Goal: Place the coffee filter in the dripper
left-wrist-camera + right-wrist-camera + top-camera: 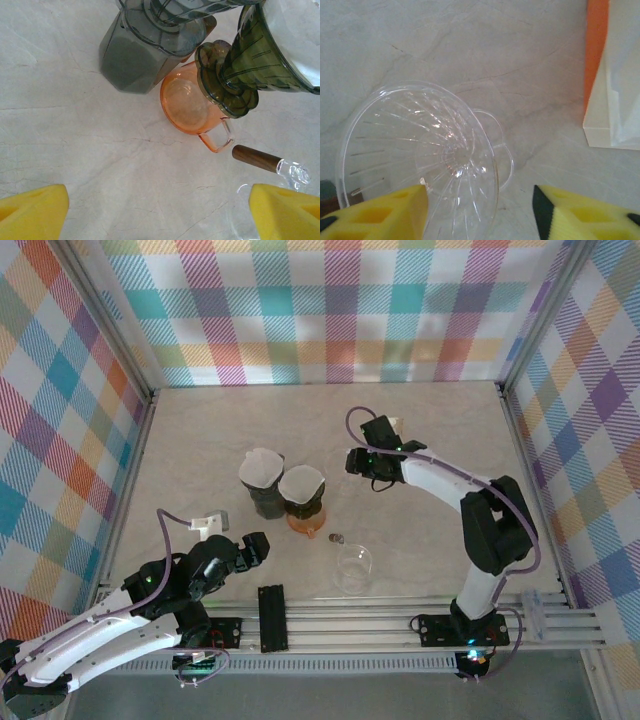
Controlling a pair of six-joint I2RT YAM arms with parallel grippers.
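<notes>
Two dark drippers stand mid-table, each with a white paper filter in it: one filter [262,468] over a grey container [142,55], the other filter [301,481] in a green ribbed dripper [250,60] on an orange glass carafe [192,107]. A clear glass dripper [355,568] sits by my right gripper and looks tilted in the right wrist view [420,155]. My right gripper [362,468] hovers right of the filters, open [480,215], not gripping anything. My left gripper [255,548] is open [160,215] over bare table, short of the carafe.
A wooden-handled clear glass carafe sits near the front. A black block [271,617] rests on the front rail. A white and orange shape [615,90] stands at the right edge of the right wrist view. Checked walls enclose the table.
</notes>
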